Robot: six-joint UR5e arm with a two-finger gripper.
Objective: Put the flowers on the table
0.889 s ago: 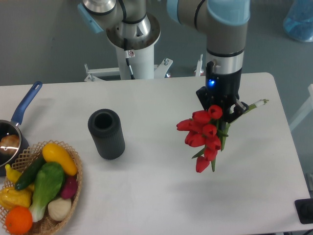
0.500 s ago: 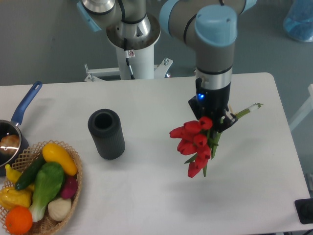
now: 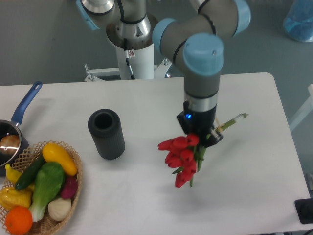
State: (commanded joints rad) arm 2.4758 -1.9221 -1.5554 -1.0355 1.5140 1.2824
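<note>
The flowers [image 3: 180, 156], a bunch of red tulip buds with green leaves, hang in my gripper [image 3: 201, 138] over the white table [image 3: 146, 200], right of its middle. Their pale stems [image 3: 232, 120] stick out to the upper right of the gripper. The gripper is shut on the stems just above the buds, which point down and to the left. A faint shadow lies on the table beneath them, so the bunch seems close to the surface; I cannot tell whether it touches.
A dark ribbed cylinder [image 3: 106, 133] stands upright left of the flowers. A wicker basket [image 3: 44, 223] of colourful vegetables sits at the front left corner. A blue-handled pan [image 3: 12, 132] is at the left edge. The arm's white base [image 3: 134, 49] is behind the table.
The arm has carried the flowers to the left and toward the front of the table, and lower. The gripper stays shut on the stems.
</note>
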